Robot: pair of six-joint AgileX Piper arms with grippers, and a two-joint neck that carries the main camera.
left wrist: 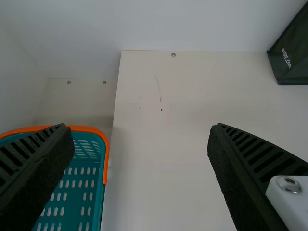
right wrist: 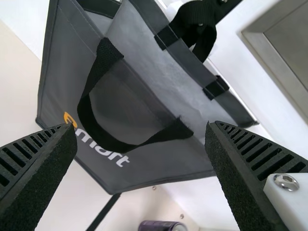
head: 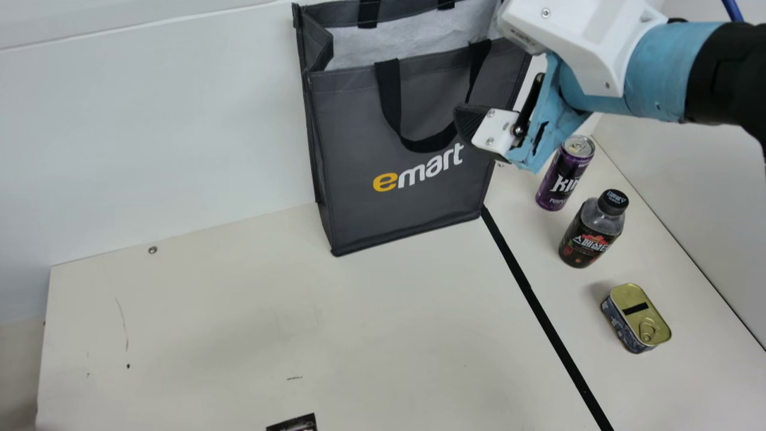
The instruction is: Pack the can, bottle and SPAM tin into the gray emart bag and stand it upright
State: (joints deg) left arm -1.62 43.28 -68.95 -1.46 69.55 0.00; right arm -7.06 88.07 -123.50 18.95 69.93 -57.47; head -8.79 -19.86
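The gray emart bag (head: 353,120) stands upright and open-topped against the back wall in the main view. My right gripper (head: 464,129) is in front of its upper right part. In the right wrist view that gripper (right wrist: 141,139) is open, with the bag (right wrist: 159,82) and its hanging front handle beyond the fingers. To the bag's right stand the purple can (head: 564,173) and, nearer, the dark bottle (head: 593,229). The SPAM tin (head: 635,318) lies nearest, its gold lid up. My left gripper (left wrist: 139,139) is open over bare table; the bag's corner (left wrist: 291,60) is off to one side.
A teal basket (left wrist: 107,159) with an orange rim stands beside the table in the left wrist view. A black tape line (head: 544,317) runs between the bag and the three items. A dark printed piece (head: 296,424) lies at the near edge. Walls bound the back and right.
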